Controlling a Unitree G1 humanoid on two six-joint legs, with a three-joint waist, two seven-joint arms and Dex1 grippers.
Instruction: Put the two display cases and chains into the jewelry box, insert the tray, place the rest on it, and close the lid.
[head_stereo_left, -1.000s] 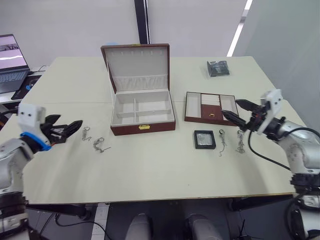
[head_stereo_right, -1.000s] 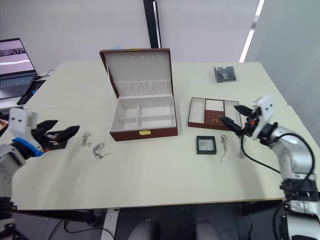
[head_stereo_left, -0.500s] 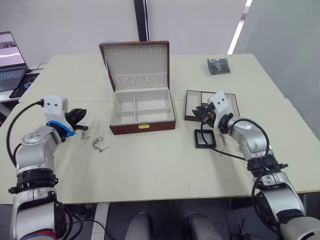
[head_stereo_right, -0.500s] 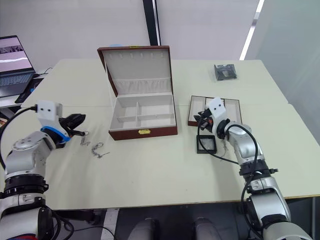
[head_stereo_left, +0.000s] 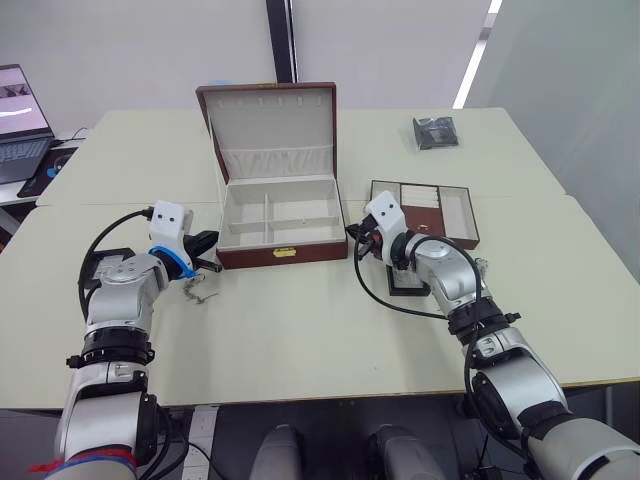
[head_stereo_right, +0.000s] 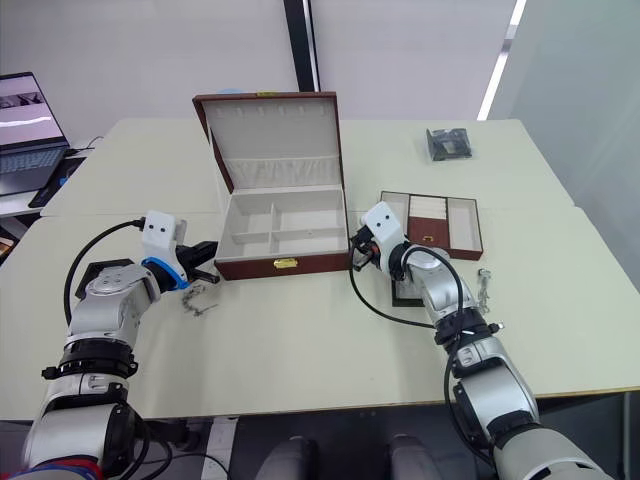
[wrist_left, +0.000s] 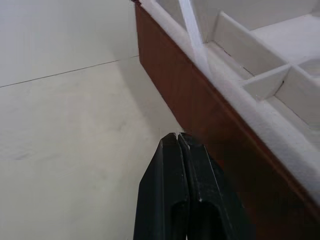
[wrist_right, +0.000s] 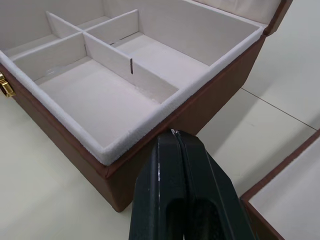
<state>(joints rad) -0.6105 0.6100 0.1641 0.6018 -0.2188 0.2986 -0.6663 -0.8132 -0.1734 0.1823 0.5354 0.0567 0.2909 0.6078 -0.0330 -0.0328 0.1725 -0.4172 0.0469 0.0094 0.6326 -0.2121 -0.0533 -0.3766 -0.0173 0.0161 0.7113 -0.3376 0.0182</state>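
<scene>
**Q.** How do the two claws stand, and why there?

**A.** Both are pressed closed on nothing. The left gripper (wrist_left: 178, 137) has its fingers meeting tip to tip just beside the front left corner of the jewelry box (head_stereo_left: 284, 252). The right gripper (wrist_right: 176, 134) is closed the same way at the box's front right corner. With one claw at each front corner, the pose reads as bracing or squaring the box, though that is a judgement.

**Q.** And the arms?

**A.** Each forearm reaches inward across the tabletop (head_stereo_left: 300, 330) from its own side, elbows bent outward, wrists low and level with the box wall.

**Q.** Where are the task's things?

**A.** The box sits mid-table with its lid (head_stereo_left: 268, 125) upright; its cream compartments are empty. Chains (head_stereo_left: 198, 290) lie just beside the left gripper, toward the near edge. One display case (head_stereo_left: 406, 284) lies behind the right forearm, partly hidden. More chains (head_stereo_right: 484, 285) lie further toward the right edge. The tray (head_stereo_left: 438, 208) lies right of the box. A dark packet (head_stereo_left: 435, 132) sits near the far right corner.
</scene>
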